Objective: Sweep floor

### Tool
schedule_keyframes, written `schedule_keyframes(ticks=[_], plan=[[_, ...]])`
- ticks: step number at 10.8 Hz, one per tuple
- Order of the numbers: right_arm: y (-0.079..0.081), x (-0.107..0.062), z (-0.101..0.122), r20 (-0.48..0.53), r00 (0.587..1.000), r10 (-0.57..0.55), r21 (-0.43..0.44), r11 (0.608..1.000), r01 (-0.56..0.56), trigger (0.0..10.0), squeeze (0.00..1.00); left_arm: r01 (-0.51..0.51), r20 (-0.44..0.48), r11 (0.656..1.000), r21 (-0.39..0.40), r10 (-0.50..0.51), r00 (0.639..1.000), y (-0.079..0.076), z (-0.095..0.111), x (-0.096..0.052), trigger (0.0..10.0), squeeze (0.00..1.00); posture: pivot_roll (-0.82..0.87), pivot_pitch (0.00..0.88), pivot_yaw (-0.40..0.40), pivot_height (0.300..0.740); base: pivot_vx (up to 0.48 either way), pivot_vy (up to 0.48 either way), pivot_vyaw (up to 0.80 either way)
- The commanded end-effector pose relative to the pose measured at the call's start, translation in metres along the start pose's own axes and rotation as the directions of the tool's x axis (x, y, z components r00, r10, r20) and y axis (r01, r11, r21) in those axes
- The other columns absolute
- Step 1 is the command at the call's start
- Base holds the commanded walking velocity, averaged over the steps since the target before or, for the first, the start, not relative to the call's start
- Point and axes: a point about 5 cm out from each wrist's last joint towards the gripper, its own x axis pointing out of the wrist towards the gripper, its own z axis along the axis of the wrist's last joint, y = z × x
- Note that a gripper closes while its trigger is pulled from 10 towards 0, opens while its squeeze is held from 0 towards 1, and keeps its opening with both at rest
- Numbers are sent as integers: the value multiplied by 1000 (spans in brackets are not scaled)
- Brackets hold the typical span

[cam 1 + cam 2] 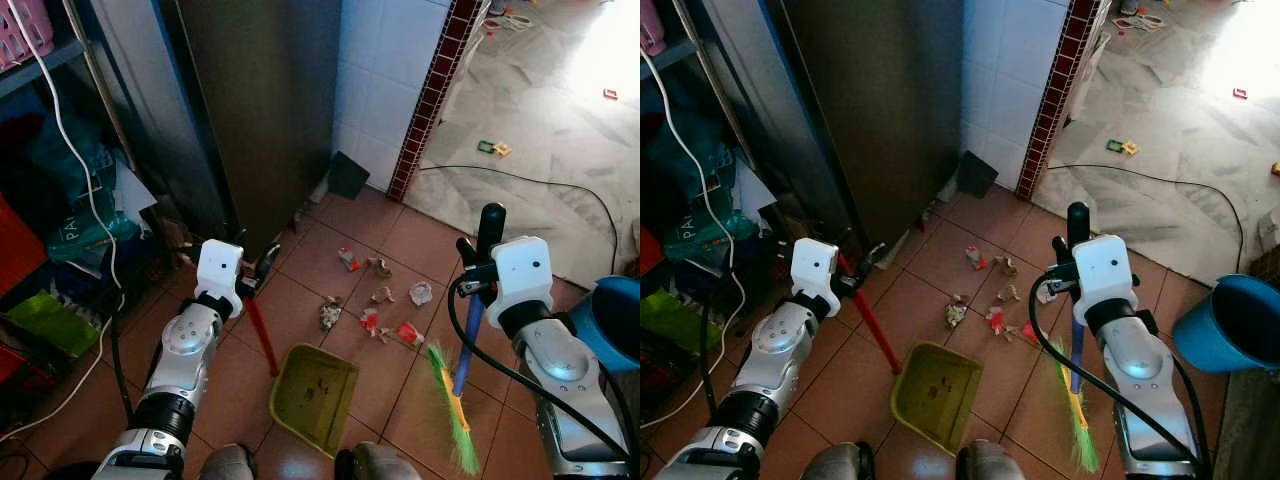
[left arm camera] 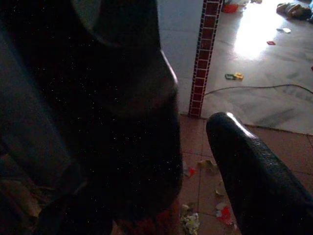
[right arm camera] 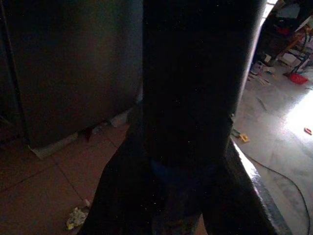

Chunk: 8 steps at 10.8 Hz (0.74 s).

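Left eye view looks down on a terracotta tile floor (image 1: 300,310) where both arms work side by side. The left gripper (image 1: 252,278) is clenched around the red handle (image 1: 262,335) of a yellow-green dustpan (image 1: 313,395), which rests flat on the tiles just before the robot's feet, its open mouth facing the litter. The right gripper (image 1: 478,262) is clamped on the blue handle (image 1: 467,345) of a broom, the black handle end (image 1: 490,228) sticking up above the fingers. The broom's green bristles (image 1: 452,410) touch the floor to the right of the dustpan, near it but apart.

Scattered litter (image 1: 375,300) lies between the dustpan and the wall: crumpled paper scraps, red wrappers and a white wad, spread loosely over a few tiles just beyond the pan's lip. A grey metal cabinet (image 1: 260,110) stands behind, beside a white tiled wall (image 1: 375,70) edged with dark red tiles. A blue bucket (image 1: 612,320) sits at the far right, and a black cable (image 1: 540,185) trails over the pale marble floor (image 1: 540,110) beyond.

Left wrist view, very dark, shows one black finger (image 2: 254,176) above the litter.
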Motion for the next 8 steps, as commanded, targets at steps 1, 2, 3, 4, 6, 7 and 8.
schedule_keyframes(ticks=[1, 2, 3, 4, 6, 7, 8], plan=[[-3, 2, 6, 33, 999, -3, -30, 1000, 4, 10000, 0, 12, 12, 1000, 11, -12, 1000, -1, 3, 2, 2392, 0, -153, 117, -45, 740, 0, 0, 0], [-3, 2, 6, 32, 999, -4, -30, 1000, 5, 10000, 0, 9, 14, 1000, 12, -9, 1000, -1, 4, 3, 2510, 0, -154, 116, -46, 740, 0, 0, 0], [-3, 2, 6, 33, 999, -4, -31, 1000, 5, 10000, 0, 7, 15, 1000, 13, -7, 1000, 0, 4, 3, 2275, 0, -154, 116, -46, 740, 0, 0, 0], [-3, 2, 6, 33, 999, -5, -31, 1000, 6, 10000, 0, 6, 16, 1000, 18, -6, 1000, 0, 5, 3, 1020, 0, -153, 114, -46, 740, 0, 0, 0], [-3, 2, 5, 34, 999, -5, -29, 1000, 6, 10000, 0, 7, 16, 1000, 22, -8, 1000, 1, 5, 3, 0, 0, -151, 113, -45, 740, 0, 0, 0], [-2, 2, 5, 34, 999, -4, -28, 1000, 5, 10000, 0, 8, 14, 1000, 25, -9, 1000, 1, 5, 3, 0, 0, -151, 113, -45, 740, 0, 0, 0], [-2, 2, 5, 31, 1000, -5, -28, 1000, 6, 10000, 0, 7, 6, 999, 33, -8, 1000, 1, 4, 3, 0, 0, -151, 113, -45, 740, 0, 0, 0]])
